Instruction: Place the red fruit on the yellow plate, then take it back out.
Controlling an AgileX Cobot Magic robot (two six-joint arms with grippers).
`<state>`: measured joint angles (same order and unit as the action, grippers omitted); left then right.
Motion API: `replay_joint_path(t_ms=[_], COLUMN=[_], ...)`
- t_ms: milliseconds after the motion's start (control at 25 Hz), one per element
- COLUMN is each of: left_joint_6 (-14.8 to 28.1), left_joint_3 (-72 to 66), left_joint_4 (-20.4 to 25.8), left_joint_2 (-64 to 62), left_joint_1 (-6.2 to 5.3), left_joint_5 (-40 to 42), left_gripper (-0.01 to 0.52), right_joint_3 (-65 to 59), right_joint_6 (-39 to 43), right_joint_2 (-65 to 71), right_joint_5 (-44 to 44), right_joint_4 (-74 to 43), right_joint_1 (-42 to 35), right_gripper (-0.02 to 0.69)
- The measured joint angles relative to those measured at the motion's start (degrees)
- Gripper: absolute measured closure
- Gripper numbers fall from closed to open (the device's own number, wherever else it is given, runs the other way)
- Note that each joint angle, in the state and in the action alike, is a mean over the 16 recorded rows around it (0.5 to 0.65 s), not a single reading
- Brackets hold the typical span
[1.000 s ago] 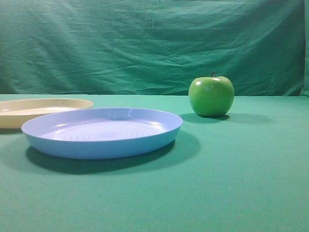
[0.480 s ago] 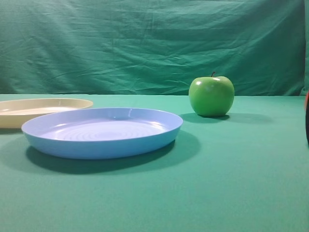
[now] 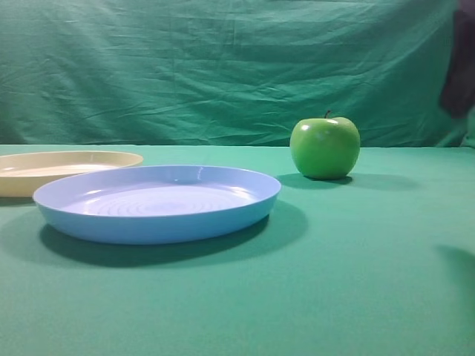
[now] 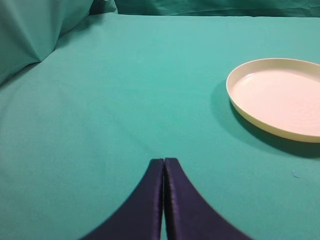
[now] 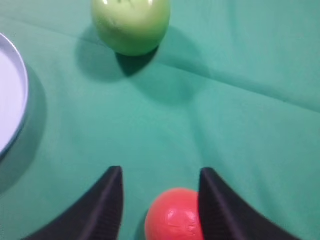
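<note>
The red fruit [image 5: 172, 217] lies between the fingers of my right gripper [image 5: 160, 172], low in the right wrist view. The gripper is open: its right finger overlaps the fruit's edge, while a strip of green cloth shows between the left finger and the fruit. In the high view the fruit is out of sight and only a dark blur of the right arm [image 3: 456, 67] shows at the top right. The yellow plate [image 3: 67, 159] sits at the far left with nothing on it [image 4: 280, 95]. My left gripper [image 4: 163, 161] is shut on nothing, over bare cloth left of that plate.
A light blue plate [image 3: 156, 200] lies in front of the yellow one, its rim at the left edge of the right wrist view [image 5: 7, 100]. A shiny green apple [image 3: 324, 148] stands behind, right of centre [image 5: 131, 22]. Green cloth covers table and backdrop.
In the high view the right arm entered at the right edge half a second ago; its dark shape now sits higher, at the top right. A faint shadow has appeared on the cloth, lower right.
</note>
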<state>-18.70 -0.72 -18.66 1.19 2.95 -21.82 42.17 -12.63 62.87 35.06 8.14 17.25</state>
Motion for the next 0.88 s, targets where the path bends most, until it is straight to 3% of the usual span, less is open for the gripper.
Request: replay_joint_path(t_ms=[160,280,880], left_joint_6=[0.0,0.0,0.0], left_joint_3=[0.0,0.0,0.0], left_joint_4=[0.0,0.0,0.0], left_joint_2=[0.0,0.0,0.0], left_joint_1=[0.00,0.00,0.00], left_joint_5=[0.0,0.0,0.0], left_gripper=[0.514,0.514,0.514], right_joint_3=[1.5,1.8,1.9], right_joint_6=[0.0,0.0,-0.1], right_joint_2=[-7.1,-12.9,-37.0], right_joint_5=[5.4,8.1,16.3], right_joint_4=[0.7,1.6,5.1], right_joint_1=[0.0,0.0,0.0], right_gripper=[0.590,0.647,0.665])
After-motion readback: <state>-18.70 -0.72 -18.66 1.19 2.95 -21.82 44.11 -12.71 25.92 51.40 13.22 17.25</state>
